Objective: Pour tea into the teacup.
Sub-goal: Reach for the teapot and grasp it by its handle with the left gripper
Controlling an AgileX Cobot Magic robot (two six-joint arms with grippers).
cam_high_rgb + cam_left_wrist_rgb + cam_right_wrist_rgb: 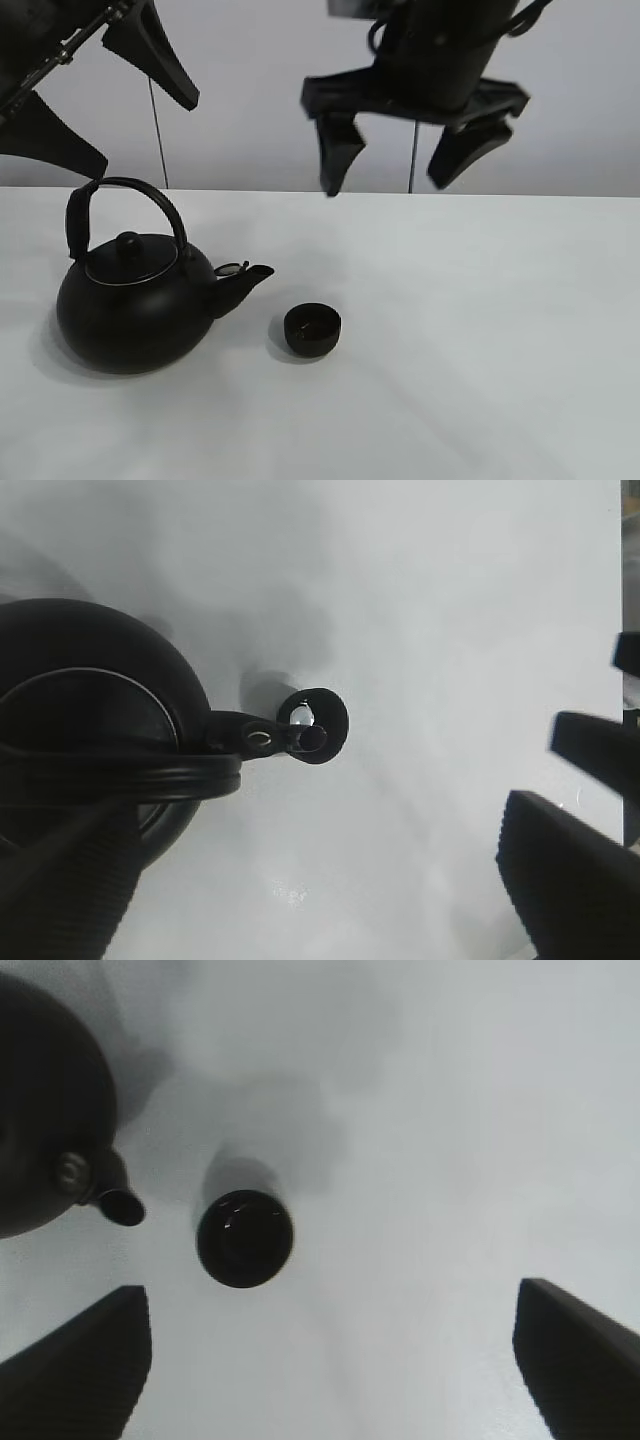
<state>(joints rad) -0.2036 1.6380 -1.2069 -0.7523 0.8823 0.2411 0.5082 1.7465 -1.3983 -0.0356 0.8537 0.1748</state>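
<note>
The teacup [313, 330] is a small black handleless cup standing upright on the white table, just right of the teapot's spout. The large round black teapot [130, 310] with an arched handle stands at the left, spout pointing at the cup. My left gripper [105, 95] hangs open and empty just above the teapot's handle. My right gripper [405, 155] hangs open and empty high above the table, behind and right of the cup. In the left wrist view the spout partly covers the teacup [325, 715], beside the teapot [90, 700]. The right wrist view shows the teacup [245, 1238] and the teapot [45, 1110].
The white table [480, 350] stretches right of the cup with nothing on it in view. A pale wall [250, 60] stands behind the table's far edge. Two thin dark vertical lines run down the wall.
</note>
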